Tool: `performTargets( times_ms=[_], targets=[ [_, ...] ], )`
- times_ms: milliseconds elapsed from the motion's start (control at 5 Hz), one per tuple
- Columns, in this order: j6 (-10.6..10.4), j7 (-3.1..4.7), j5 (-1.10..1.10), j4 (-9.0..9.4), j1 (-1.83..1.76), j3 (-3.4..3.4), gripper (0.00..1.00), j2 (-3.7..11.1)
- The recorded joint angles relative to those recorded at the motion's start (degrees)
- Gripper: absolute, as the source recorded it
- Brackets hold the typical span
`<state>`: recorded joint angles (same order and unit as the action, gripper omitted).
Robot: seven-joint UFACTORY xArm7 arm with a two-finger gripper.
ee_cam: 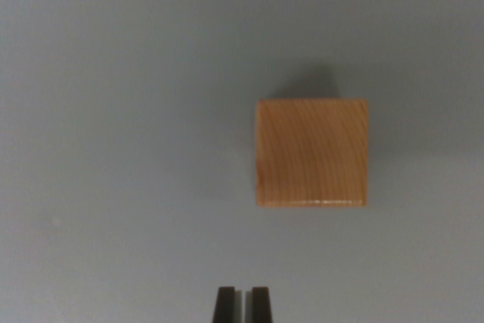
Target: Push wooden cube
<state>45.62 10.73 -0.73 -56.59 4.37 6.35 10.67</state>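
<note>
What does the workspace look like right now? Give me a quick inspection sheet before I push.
Surface: plain grey table, bare apart from one faint pale speck at the wrist view's left.
Job's things: wooden cube, resting flat, top face toward the camera, shadow behind it.
Clutter: nothing seen.
Grippers: gripper at the bottom edge, fingertips nearly together with a thin gap, holding nothing, apart from the cube and offset toward the wrist view's left of it.
Cables: nothing seen.
Surroundings: nothing seen beyond the table.

The wooden cube (311, 153) is light orange-brown with faint curved grain, on a plain grey surface (113, 111).
</note>
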Motion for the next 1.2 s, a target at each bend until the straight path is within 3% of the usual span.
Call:
performTargets(
  times_ms=[200, 400, 600, 800, 1000, 1200],
  targets=[
    [-2.26, 0.59, -0.12, 1.64, 0.3, 0.36, 0.0, 0.56],
    [-2.26, 0.59, -0.12, 1.64, 0.3, 0.36, 0.0, 0.56],
    [-4.25, 1.11, -0.23, 3.08, 0.57, 0.68, 0.0, 1.05],
    [-4.25, 1.11, -0.23, 3.08, 0.57, 0.68, 0.0, 1.05],
    [-6.16, 1.61, -0.33, 4.48, 0.83, 0.99, 0.0, 1.52],
    [-6.16, 1.61, -0.33, 4.48, 0.83, 0.99, 0.0, 1.52]
  ],
)
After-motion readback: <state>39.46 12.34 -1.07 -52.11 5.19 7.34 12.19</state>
